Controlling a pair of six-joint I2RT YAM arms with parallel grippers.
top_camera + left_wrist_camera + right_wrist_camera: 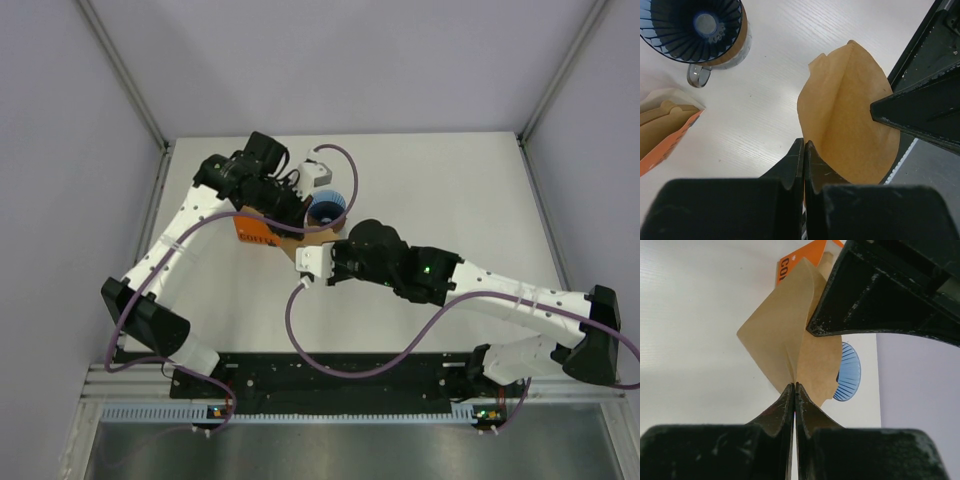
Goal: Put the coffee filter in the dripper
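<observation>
Between them, left gripper (804,146) and right gripper (794,386) each clamp the coffee filter (850,115) (apparently to spread it open), with the dripper (692,25) just ahead of the left one.

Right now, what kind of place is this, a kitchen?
Probably a robot lab bench, not a kitchen: a white table walled by pale lavender panels, two robot arms bolted at its near edge, both pinching one coffee filter near a dripper.

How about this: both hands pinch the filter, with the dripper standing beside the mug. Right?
No: the dripper sits on top of the mug, not beside it, per the left wrist view. The left hand and right hand both pinch the coffee filter.
</observation>
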